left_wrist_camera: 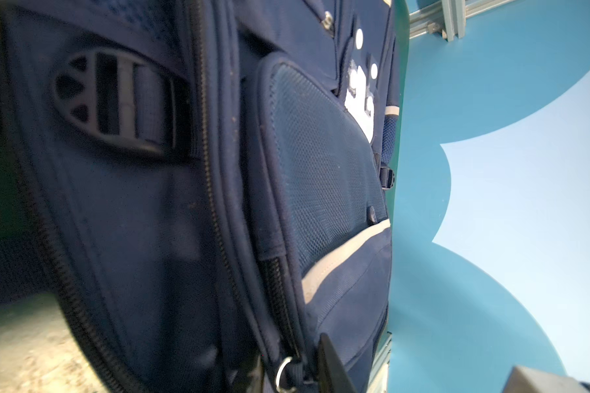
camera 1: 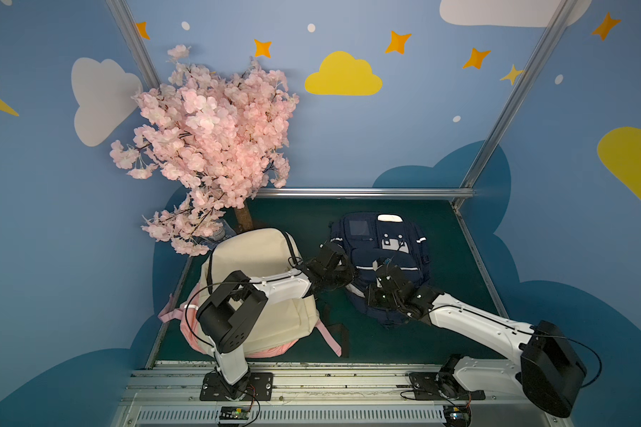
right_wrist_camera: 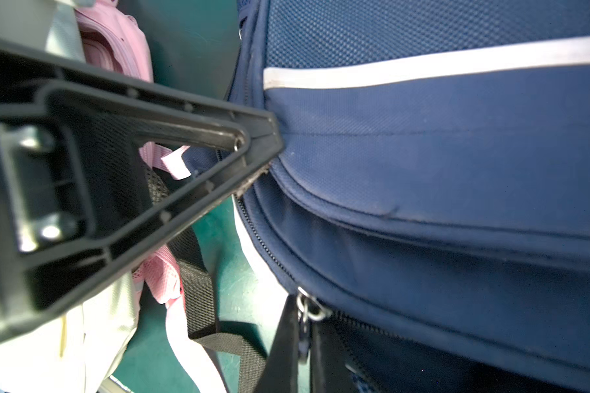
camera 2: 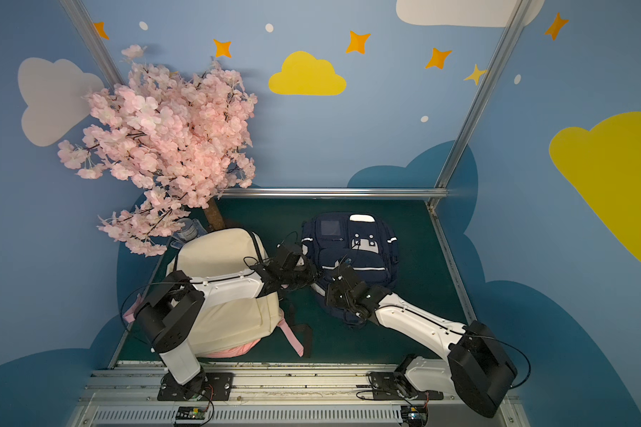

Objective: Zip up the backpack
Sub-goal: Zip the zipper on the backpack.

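A navy backpack lies flat on the green mat, with both arms reaching over its near left side. In the right wrist view my right gripper is shut on a zipper pull that hangs from a metal ring on the bag's side zipper. Beyond the ring the teeth look parted over a dark gap. My left gripper is at the front pocket's edge, its fingers still closing on a ringed pull tab at the end of the pocket zipper.
A cream and pink backpack lies to the left under the left arm, and its black and pink straps trail toward the navy bag. A pink blossom tree and a water bottle stand at the back left. Metal rails border the mat.
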